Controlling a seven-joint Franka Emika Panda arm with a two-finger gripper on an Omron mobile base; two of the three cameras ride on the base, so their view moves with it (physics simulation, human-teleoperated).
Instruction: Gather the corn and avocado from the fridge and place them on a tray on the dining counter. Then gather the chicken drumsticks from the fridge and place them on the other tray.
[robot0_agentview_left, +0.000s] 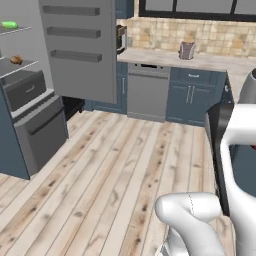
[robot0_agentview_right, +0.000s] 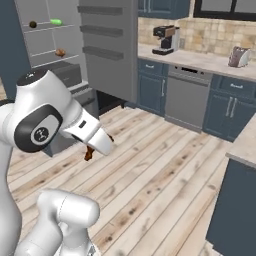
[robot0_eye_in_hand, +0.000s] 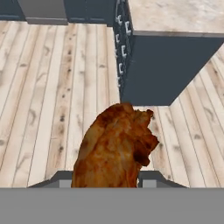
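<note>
Fridge (robot0_agentview_right: 60, 50): door open; a second drumstick (robot0_agentview_right: 60, 52) on a middle shelf, a green item (robot0_agentview_right: 56, 22) above.
Counter (robot0_eye_in_hand: 175, 17): pale top over a dark cabinet, ahead in the hand view; no tray visible.
Drumstick (robot0_eye_in_hand: 116, 146): pinched between the fingers of the gripper (robot0_agentview_right: 90, 152), carried over the wooden floor, well apart from the fridge.
Handling: likely in transit to a tray; keep the hand level, the pinch firm, and clear the counter edge before lowering.

Glossy white arm (robot0_agentview_right: 45, 120) with rounded dark joints
</note>
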